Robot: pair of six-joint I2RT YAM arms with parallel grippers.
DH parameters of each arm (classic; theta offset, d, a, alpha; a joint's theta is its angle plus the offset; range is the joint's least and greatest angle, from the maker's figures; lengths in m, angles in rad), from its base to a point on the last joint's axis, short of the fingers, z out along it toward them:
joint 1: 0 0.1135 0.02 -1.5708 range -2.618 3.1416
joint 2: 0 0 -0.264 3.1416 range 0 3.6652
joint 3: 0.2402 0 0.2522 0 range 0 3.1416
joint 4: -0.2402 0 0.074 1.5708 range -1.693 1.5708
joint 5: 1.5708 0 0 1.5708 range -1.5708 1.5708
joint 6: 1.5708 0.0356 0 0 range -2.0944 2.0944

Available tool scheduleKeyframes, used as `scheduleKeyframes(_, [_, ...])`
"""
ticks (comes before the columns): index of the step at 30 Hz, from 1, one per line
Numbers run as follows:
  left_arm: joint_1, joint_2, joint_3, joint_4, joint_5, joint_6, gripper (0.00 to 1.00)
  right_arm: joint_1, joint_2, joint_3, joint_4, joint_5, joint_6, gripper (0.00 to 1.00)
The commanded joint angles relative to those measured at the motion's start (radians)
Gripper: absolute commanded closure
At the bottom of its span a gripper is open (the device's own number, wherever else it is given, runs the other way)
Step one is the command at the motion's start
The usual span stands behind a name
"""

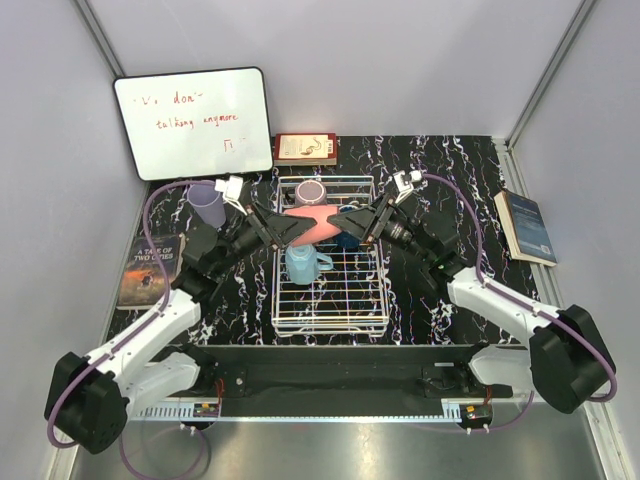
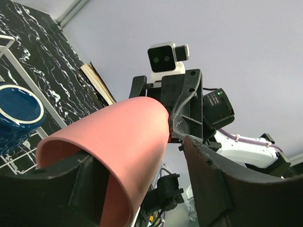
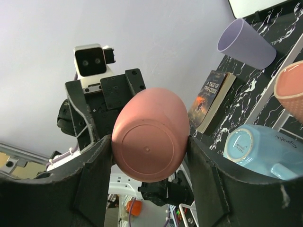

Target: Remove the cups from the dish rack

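A salmon pink cup [image 1: 313,226] hangs on its side over the white dish rack [image 1: 330,325], between my two grippers. My right gripper [image 1: 349,222] is shut on its base end; both fingers press its sides in the right wrist view [image 3: 149,142]. My left gripper [image 1: 288,230] straddles the cup's rim wall [image 2: 128,137], one finger in the mouth, the other [image 2: 213,184] outside with a gap. In the rack are a mauve cup [image 1: 310,190], a light blue mug [image 1: 301,264] and a dark blue cup [image 1: 347,240]. A lavender cup [image 1: 208,204] stands on the table left of the rack.
An orange-pink cup [image 3: 291,90] shows at the right wrist view's edge. A whiteboard [image 1: 193,122] leans at the back left. A red book [image 1: 306,148] lies behind the rack. Other books lie at the left [image 1: 150,268] and right [image 1: 525,225].
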Motion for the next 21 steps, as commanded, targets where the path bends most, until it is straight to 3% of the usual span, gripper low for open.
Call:
scheduleKeyframes(1, [-0.001,0.024,0.007,0.134,0.081,-0.027,0.43,-0.004,0.010,0.040,0.071,-0.054,0.014,1.00])
scheduleKeyframes(5, [-0.001,0.042,0.016,0.131,0.100,-0.018,0.61,-0.002,0.007,0.043,0.054,-0.065,0.005,1.00])
scheduleKeyframes(7, [-0.001,0.047,0.022,0.118,0.109,-0.012,0.84,-0.002,0.002,0.042,0.048,-0.063,0.002,1.00])
scheduleKeyframes(9, [-0.001,0.047,0.029,0.083,0.107,-0.006,1.00,-0.002,-0.005,0.043,0.028,-0.060,-0.005,1.00])
scheduleKeyframes(13, [-0.001,0.033,0.056,-0.007,0.086,0.045,1.00,-0.004,-0.036,0.057,-0.068,-0.034,-0.054,0.65])
scheduleKeyframes(14, [-0.001,0.021,0.067,-0.047,0.075,0.066,1.00,-0.004,-0.047,0.065,-0.105,-0.023,-0.074,0.41])
scheduleKeyframes(16, [-0.001,0.006,0.128,-0.218,0.028,0.159,1.00,-0.004,-0.091,0.098,-0.250,0.038,-0.156,0.24])
scheduleKeyframes(17, [-0.001,-0.011,0.154,-0.284,0.003,0.198,1.00,-0.003,-0.134,0.114,-0.307,0.068,-0.186,0.08])
scheduleKeyframes(19, [0.000,-0.030,0.238,-0.479,-0.091,0.305,1.00,-0.004,-0.177,0.163,-0.460,0.172,-0.289,0.00])
scheduleKeyframes(21, [0.000,-0.048,0.298,-0.641,-0.164,0.370,1.00,-0.004,-0.232,0.209,-0.548,0.255,-0.373,0.00])
